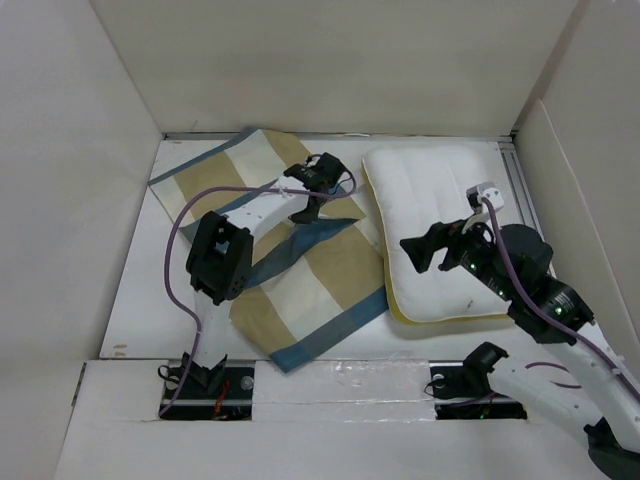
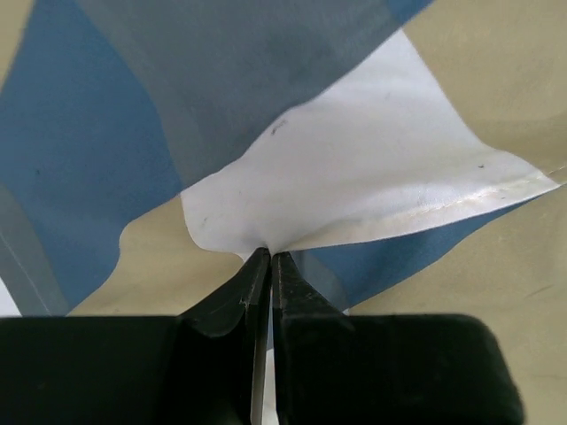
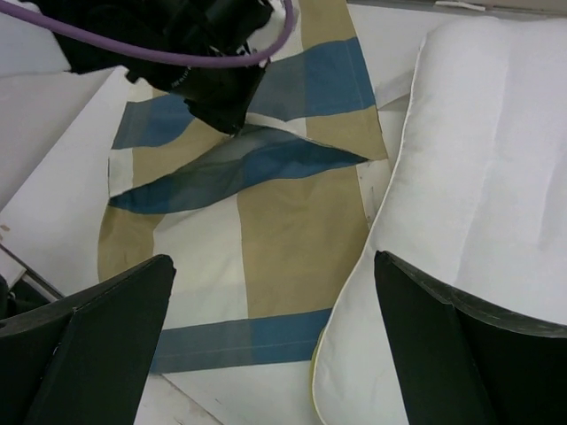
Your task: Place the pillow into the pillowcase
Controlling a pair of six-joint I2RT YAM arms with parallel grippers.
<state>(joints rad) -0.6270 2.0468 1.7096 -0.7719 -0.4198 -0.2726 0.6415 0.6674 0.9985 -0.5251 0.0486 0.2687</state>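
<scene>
Left gripper [image 2: 270, 258] pinches the pillowcase [image 2: 89, 133], perhaps at its hem; right gripper [image 3: 273, 266] stands wide above the pillow's [image 3: 478, 159] edge.

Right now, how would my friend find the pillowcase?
Look at the left half of the white table. The pillowcase lies spread there, beside the plump white pillow. It alone is thin, checked blue, tan and cream, and the left gripper pinches a fold of it.

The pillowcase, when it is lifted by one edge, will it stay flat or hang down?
Probably limp: the pillowcase puckers where the left gripper pinches it. Likely light: a thin layer stands up in a fold.
</scene>
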